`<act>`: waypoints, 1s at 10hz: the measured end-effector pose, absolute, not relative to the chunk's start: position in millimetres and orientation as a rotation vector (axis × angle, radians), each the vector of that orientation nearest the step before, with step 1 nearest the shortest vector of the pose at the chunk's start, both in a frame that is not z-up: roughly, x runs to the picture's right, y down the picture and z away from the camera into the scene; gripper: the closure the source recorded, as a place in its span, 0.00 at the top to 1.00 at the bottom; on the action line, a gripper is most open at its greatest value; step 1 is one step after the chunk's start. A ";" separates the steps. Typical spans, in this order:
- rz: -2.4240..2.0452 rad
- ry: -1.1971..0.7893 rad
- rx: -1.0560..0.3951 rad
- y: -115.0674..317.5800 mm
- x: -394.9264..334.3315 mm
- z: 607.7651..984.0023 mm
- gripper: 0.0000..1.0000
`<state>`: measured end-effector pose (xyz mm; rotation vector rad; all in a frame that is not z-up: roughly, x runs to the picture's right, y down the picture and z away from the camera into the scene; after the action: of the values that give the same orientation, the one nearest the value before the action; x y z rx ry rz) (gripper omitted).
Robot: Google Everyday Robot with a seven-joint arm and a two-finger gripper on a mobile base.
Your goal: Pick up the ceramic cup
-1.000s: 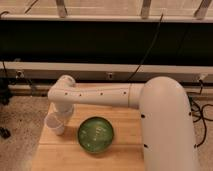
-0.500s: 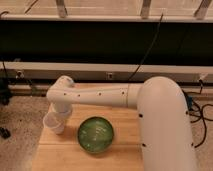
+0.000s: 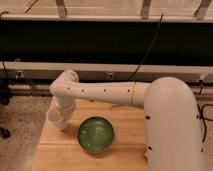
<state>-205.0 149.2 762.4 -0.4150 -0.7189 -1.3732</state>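
Note:
The ceramic cup is small, white and handleless. It is at the left edge of the wooden table, slightly tilted. My gripper points down from the white arm's wrist, right over and against the cup's right side. The wrist hides most of the gripper. The cup hangs in my gripper just above the table. The green glazed bowl sits on the table to the right of the cup, apart from it.
The large white arm covers the table's right side. Behind the table run a dark wall, a pale rail and hanging cables. Speckled floor lies to the left of the table.
The wrist and the cup have shifted slightly together, up and a little sideways. The green bowl has not moved.

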 end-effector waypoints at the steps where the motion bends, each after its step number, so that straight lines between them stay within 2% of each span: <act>1: -1.375 -0.720 -0.409 147.3 -207.5 757.7 0.00; 10: -1.366 -0.711 -0.394 116.8 -186.5 750.9 0.00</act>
<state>-186.5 116.8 750.9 -0.3937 -0.7110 -1.3665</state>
